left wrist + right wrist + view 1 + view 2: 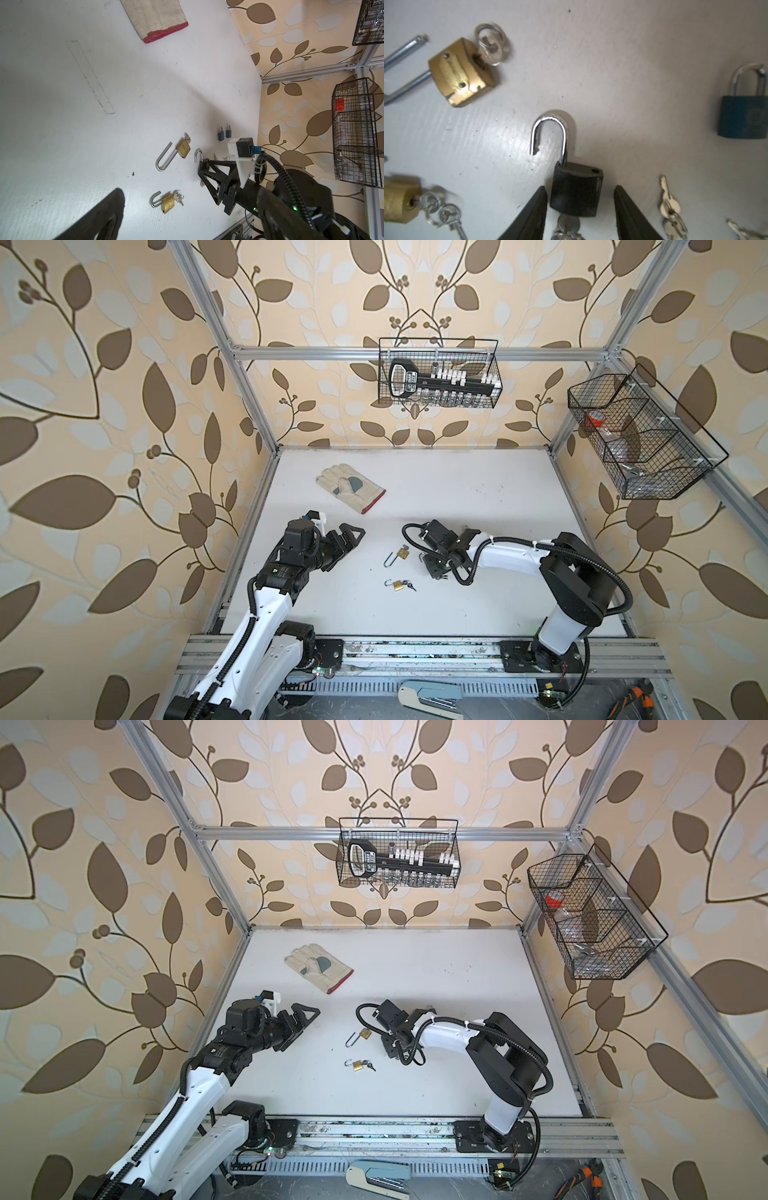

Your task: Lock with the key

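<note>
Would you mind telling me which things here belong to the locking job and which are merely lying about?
Job: black padlock, shackle open, key inserted; right gripper open around it; long-shackle brass padlock; small brass padlock; blue padlocks, shut; loose keys.
Lying about: glove; back wire basket; side wire basket.

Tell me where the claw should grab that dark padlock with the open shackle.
Probably on the body of the dark padlock, across its two narrow sides. It lies flat on the table, with the shackle swung open at one end and a key at the other, so only the sides are free. Come down from above, as the right claw straddles it.
</note>
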You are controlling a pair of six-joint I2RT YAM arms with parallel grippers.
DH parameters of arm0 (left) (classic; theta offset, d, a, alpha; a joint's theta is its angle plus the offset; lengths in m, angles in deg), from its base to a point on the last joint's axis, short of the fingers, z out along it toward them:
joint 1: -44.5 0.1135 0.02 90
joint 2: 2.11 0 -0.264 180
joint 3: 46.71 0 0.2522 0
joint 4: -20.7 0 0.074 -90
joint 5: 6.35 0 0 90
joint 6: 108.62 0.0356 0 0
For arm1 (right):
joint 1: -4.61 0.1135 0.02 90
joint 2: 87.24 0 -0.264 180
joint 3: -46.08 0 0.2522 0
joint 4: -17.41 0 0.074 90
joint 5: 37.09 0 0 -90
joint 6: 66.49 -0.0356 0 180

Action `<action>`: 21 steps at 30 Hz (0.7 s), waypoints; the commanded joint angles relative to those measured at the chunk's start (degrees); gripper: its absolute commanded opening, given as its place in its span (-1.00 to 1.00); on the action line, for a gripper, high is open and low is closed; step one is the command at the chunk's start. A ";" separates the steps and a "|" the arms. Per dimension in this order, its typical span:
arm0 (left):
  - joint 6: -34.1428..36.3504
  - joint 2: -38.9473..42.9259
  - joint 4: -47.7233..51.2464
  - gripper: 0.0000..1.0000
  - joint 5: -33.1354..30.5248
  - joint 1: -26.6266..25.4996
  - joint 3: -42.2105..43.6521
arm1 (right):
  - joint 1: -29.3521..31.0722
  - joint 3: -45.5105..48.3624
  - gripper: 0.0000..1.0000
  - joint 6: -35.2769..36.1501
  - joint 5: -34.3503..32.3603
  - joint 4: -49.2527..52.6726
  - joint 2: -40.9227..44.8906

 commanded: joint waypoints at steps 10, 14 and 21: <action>0.34 0.54 -0.86 0.98 1.41 0.67 -0.53 | 0.87 -1.24 -0.23 -0.66 -0.91 1.48 -1.62; 0.21 0.23 -1.27 0.98 1.64 0.72 -1.01 | 1.20 -0.55 -0.35 -0.94 -1.04 1.75 -0.95; 3.44 -3.88 -0.60 0.98 4.02 0.62 -5.13 | 1.40 1.42 -0.69 -1.20 -2.47 0.91 4.73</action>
